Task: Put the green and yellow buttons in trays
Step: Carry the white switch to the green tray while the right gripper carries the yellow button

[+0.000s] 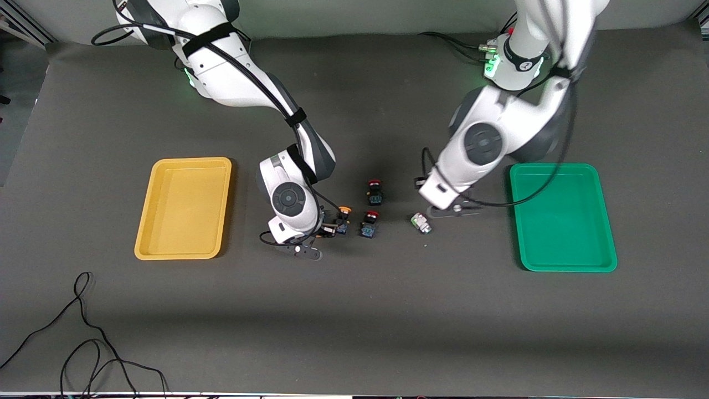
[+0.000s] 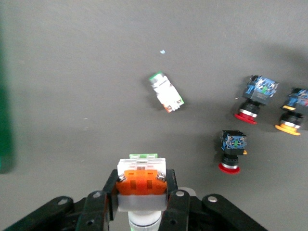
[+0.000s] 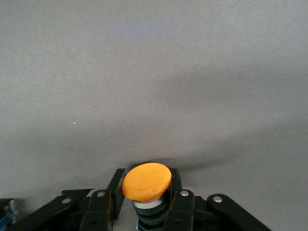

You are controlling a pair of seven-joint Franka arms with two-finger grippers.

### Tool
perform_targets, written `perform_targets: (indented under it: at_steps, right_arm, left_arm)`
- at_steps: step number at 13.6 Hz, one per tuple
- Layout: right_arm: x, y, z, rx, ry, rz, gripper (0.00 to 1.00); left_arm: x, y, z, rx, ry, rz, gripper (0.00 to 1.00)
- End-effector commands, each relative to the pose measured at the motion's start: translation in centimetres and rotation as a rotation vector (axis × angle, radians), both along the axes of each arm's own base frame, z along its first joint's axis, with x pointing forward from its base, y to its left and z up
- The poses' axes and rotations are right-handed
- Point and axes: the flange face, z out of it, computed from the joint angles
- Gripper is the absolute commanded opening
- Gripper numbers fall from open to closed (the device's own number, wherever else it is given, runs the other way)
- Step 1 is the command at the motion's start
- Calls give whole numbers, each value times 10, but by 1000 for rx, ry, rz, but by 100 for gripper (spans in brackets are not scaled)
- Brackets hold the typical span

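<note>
We have both end effectors loaded over the table (image 1: 354,310). The right end effector (image 3: 147,202) is clamped on a yellow-capped button (image 3: 146,182), and the yellow tray (image 1: 185,208) lies beside it toward the right arm's end. The left end effector (image 2: 142,202) grips a whitish button with an orange patch (image 2: 141,179); the green tray (image 1: 562,219) lies beside it toward the left arm's end.

We count two trays, one more yellow-capped button (image 1: 344,213), one whitish green-tinted button (image 1: 421,223) lying on its side, and two red-capped switches (image 1: 374,189).

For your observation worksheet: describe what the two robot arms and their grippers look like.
Both arms are glossy white with dark grey joints, round grey caps, black cables strapped along them and green status lights. The left gripper and right gripper have black fingers with silver screws.
</note>
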Motion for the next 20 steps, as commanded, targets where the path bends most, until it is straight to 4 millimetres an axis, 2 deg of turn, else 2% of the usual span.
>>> perform_targets:
  at_steps: [1,3,5,7,9,11,13,15,16,17,18,20]
  right_arm:
    - [12,-36,60,25,57,39,0]
    - [24,-93,105,26,136,92,0]
    - [30,-155,137,20,197,177,0]
    - [27,-235,145,34,218,273,0]
    - [20,-292,136,42,236,333,0]
    - [9,-323,108,34,229,355,0]
    - [-4,-351,73,19,174,387,0]
    - [-9,-360,45,-21,136,385,0]
    - [-10,-360,41,-25,140,381,55]
    - [-10,-359,47,-17,137,374,100]
    - [-10,-355,58,1,143,375,100]
    - [-8,-344,92,59,153,370,100]
  left_arm:
    - [4,52,47,-25,13,17,10]
    - [15,121,67,-23,32,32,10]
    - [25,191,71,6,37,7,10]
    - [33,252,70,36,25,-1,10]
    - [37,294,60,47,23,-31,10]
    - [39,302,29,61,2,-39,10]
    - [35,304,-23,95,-6,-64,10]
    - [33,304,-78,107,-19,-100,10]
    - [32,304,-103,104,-25,-102,10]
    - [30,304,-125,101,-31,-103,10]
    - [30,304,-143,98,-28,-104,11]
    - [29,303,-171,94,-13,-106,13]
